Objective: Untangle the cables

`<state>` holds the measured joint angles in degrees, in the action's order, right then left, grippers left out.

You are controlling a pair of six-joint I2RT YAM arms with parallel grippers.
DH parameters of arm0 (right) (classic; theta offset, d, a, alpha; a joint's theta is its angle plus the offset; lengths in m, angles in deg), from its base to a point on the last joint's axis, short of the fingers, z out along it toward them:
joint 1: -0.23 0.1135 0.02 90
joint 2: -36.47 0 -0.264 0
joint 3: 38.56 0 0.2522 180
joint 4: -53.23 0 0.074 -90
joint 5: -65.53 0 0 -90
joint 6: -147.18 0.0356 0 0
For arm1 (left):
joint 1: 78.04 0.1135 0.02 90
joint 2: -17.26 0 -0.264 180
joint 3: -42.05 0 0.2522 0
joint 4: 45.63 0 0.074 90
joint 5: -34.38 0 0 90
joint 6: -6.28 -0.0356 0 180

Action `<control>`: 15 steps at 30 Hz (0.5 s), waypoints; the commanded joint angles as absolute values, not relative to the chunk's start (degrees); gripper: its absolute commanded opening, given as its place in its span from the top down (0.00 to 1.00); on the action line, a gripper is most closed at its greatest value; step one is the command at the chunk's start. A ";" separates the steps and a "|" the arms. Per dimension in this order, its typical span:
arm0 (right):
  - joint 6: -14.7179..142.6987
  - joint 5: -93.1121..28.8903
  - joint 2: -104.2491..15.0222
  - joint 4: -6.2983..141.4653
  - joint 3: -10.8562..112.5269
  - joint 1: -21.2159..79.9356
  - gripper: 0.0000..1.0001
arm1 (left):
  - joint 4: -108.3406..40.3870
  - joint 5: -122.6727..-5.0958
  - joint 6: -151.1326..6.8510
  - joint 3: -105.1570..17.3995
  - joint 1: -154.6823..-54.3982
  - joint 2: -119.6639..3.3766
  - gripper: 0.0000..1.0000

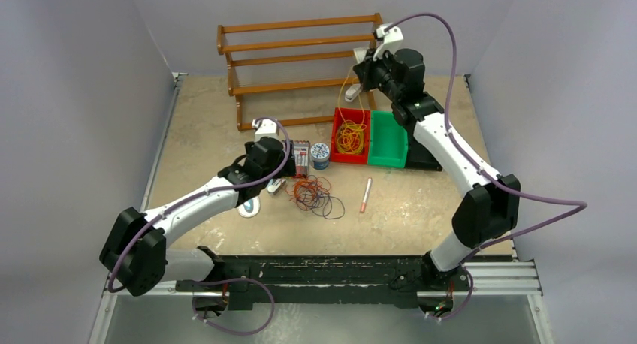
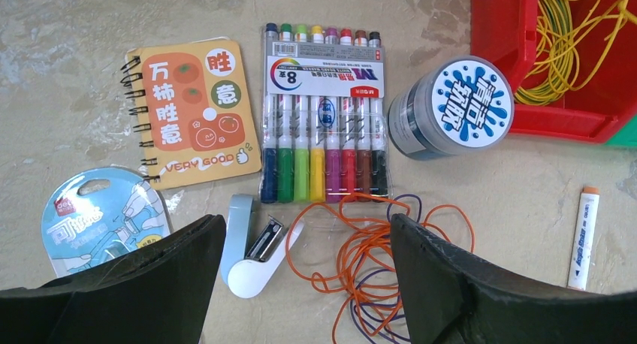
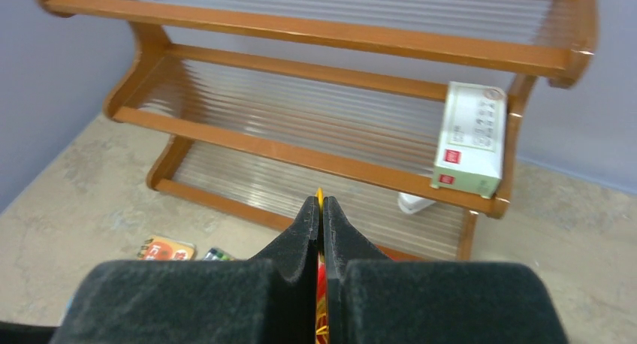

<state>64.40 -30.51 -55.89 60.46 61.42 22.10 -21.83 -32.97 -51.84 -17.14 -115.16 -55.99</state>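
Right gripper (image 3: 321,206): closed tight on one yellow cable (image 3: 319,194) and held high over the red bin (image 1: 349,161). The strand hangs down from it into the bin.
Left gripper (image 2: 306,225): wide open and empty. It hovers low over the counter (image 2: 75,73), above the edge of the orange and purple cables (image 2: 360,269).
Where the cables are: a yellow heap (image 1: 350,139) lies in the red bin. The orange and purple ones lie in a loose tangle on the counter, just beside a stapler (image 2: 252,246) and below a marker pack (image 2: 323,119).
Handling: I judge them very light, soft and springy. A lifted loop will probably drag its neighbours with it. The thin smooth wire may slip from the pads.
Where to hold: best on an outer loop that stands free of the heap, one colour only, not at the middle where the strands cross.
Materials and shapes: the cables are hair-thin round loops. The bin is glossy hard plastic. The counter is mottled beige, like stone. The gripper pads are black and look soft. The rack (image 3: 315,156) behind is varnished wood with clear ribbed shelves.
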 commanded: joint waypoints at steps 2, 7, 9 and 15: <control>66.17 -26.48 -55.52 58.97 60.44 20.00 1.00 | -23.76 -33.97 -52.25 -19.48 -114.95 -56.35 0.20; 65.81 -28.33 -56.87 56.68 58.29 19.31 1.00 | -25.76 -36.30 -51.29 -19.48 -114.95 -57.10 0.20; 65.79 -29.49 -57.61 55.59 57.59 19.22 1.00 | -28.05 -38.89 -51.78 -19.42 -114.95 -57.24 0.20; 66.85 -31.67 -59.51 53.82 56.44 18.66 1.00 | -38.16 -46.04 -54.22 -20.45 -114.91 -58.08 0.18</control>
<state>65.47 -29.16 -59.54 58.87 57.11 19.28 -27.56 -40.16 -52.00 -17.18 -115.16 -57.50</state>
